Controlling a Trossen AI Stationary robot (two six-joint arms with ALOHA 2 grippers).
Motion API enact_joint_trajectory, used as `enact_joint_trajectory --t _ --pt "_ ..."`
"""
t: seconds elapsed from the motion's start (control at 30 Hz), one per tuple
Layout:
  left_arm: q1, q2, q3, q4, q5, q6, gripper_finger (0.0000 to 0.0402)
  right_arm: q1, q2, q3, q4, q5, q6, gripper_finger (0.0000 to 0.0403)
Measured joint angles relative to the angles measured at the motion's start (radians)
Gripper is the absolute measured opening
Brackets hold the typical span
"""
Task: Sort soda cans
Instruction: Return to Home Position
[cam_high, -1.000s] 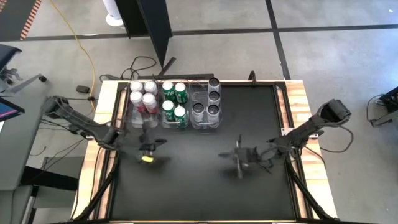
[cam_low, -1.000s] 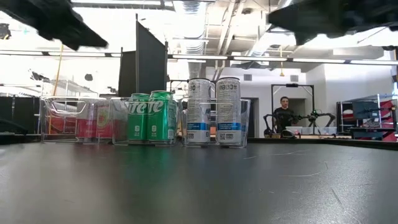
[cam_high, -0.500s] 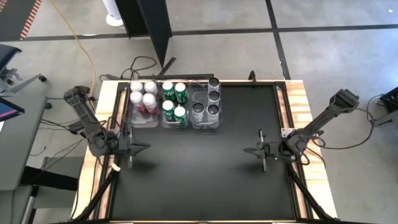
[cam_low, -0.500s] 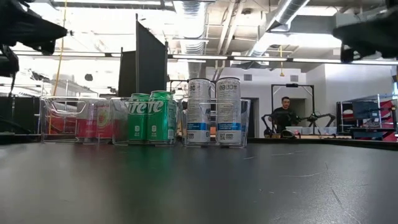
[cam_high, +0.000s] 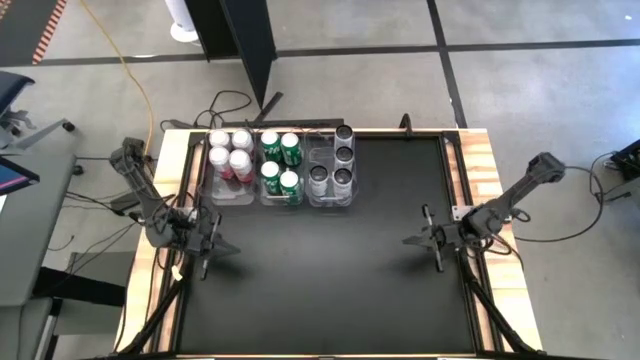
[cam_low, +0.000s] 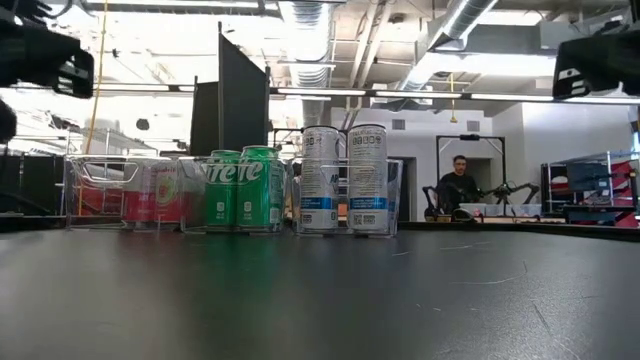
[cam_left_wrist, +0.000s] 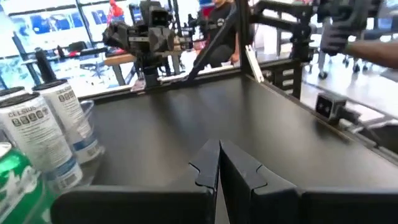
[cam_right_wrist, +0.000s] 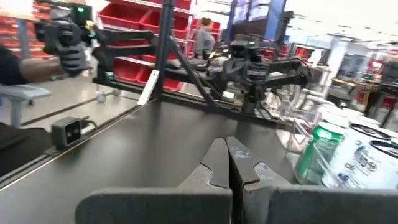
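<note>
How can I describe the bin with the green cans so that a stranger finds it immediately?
On the black table, three clear bins stand in a row along the top edge in the high view, left of centre. Take the middle bin: it holds four green cans, while its left neighbour holds red-pink cans and its right neighbour grey cans.

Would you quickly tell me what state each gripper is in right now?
Left gripper: shut, holding nothing.
Right gripper: shut, holding nothing.
</note>
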Motion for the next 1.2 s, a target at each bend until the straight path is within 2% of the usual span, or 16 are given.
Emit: enact_joint_trajectory --t 0.03,0.13,0.27,0.4,0.6,0.77,0.97,1.07,1.2 --pt "0.017 -0.009 -0.017 0.038 0.023 -0.001 0.0004 -0.015 -0.030 0.000 -0.023 -0.027 -0.003 0.0000" --pt "0.073 -0.028 -0.019 0.007 0.083 -0.020 0.0002 -0.064 -0.115 0.000 -0.111 -0.089 -0.004 0.0000" --pt "0.146 -0.052 -0.020 0.027 0.151 0.036 0.0001 -0.135 -0.216 -0.001 -0.239 -0.115 0.003 0.0000" --pt "0.245 -0.074 -0.020 -0.015 0.227 0.034 0.0001 -0.217 -0.282 -0.001 -0.253 -0.223 -0.040 0.0000" --pt "0.404 -0.089 -0.022 -0.057 0.370 -0.010 0.0001 -0.361 -0.269 0.000 -0.275 -0.304 -0.022 0.0000" --pt "0.504 -0.089 -0.022 -0.062 0.401 -0.005 0.0000 -0.512 -0.269 0.000 -0.303 -0.442 0.000 0.0000" --pt "0.587 -0.089 -0.023 -0.068 0.467 -0.022 0.0000 -0.689 -0.268 0.000 -0.298 -0.500 0.041 0.0000" --pt "0.600 -0.089 -0.023 -0.068 0.474 -0.027 0.0000 -0.726 -0.267 0.000 -0.292 -0.554 0.068 0.0000" --pt "0.600 -0.089 -0.023 -0.069 0.472 -0.017 0.0000 -0.729 -0.221 0.000 -0.291 -0.555 0.108 0.0000"
